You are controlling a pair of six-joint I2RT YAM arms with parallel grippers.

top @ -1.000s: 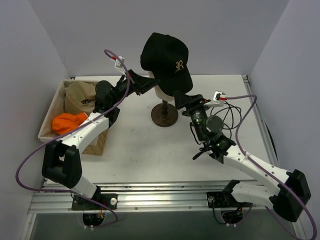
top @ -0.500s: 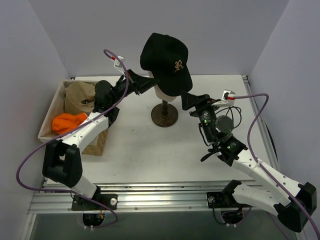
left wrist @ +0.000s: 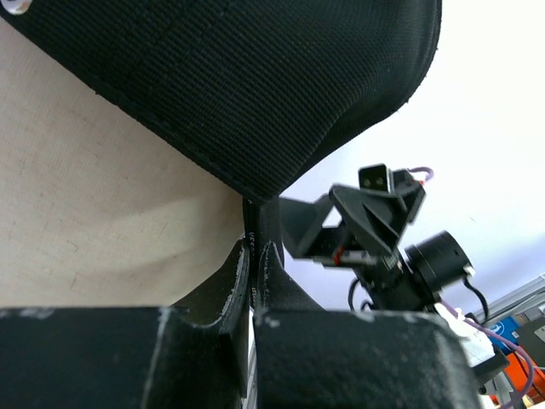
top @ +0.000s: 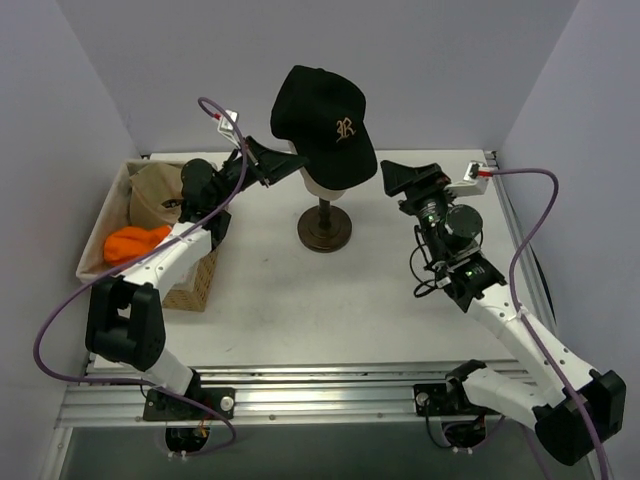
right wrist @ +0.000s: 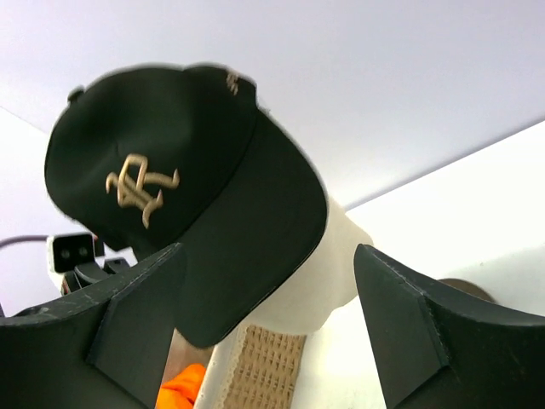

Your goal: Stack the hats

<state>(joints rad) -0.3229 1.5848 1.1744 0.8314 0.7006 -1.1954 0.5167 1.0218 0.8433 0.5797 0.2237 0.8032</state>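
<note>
The black cap (top: 322, 122) with a gold "R" sits on top of the cream head form (top: 322, 188), on its dark stand (top: 325, 232). My left gripper (top: 298, 163) is at the cap's left rear, shut on its lower edge. In the left wrist view the fingers (left wrist: 232, 281) pinch a thin black strip hanging from the black cap (left wrist: 255, 85). My right gripper (top: 386, 180) hangs open to the right of the cap, apart from it. In the right wrist view the black cap (right wrist: 170, 204) shows between the spread jaws of the right gripper (right wrist: 268, 256). A tan cap (top: 158, 192) and an orange hat (top: 135, 245) lie in the basket.
A woven basket (top: 195, 285) with a pale liner stands at the table's left side against the left wall. White walls close in the back and both sides. A metal rail (top: 300, 385) runs along the near edge. Purple cables loop from both arms.
My right gripper has drawn back to the right, away from the cap's brim, and opened wider. The left gripper and the cap have shifted slightly left.
</note>
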